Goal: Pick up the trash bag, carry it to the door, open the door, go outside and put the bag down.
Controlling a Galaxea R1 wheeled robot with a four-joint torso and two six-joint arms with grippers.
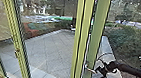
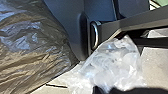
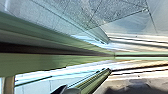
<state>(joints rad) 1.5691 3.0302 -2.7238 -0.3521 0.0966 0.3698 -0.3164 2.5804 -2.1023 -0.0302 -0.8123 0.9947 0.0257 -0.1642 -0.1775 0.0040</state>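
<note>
The right gripper (image 1: 98, 70) is at the door handle (image 1: 90, 69), contact unclear.

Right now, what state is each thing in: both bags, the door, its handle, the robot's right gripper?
Dark plastic bag: bulging, wrinkled.
Clear plastic bag: filled with pale contents, narrowing towards one end.
Glass door: open or shut, cannot tell.
Door handle: jutting from the frame.
Right gripper: at the handle; whether touching, cannot tell.
</note>
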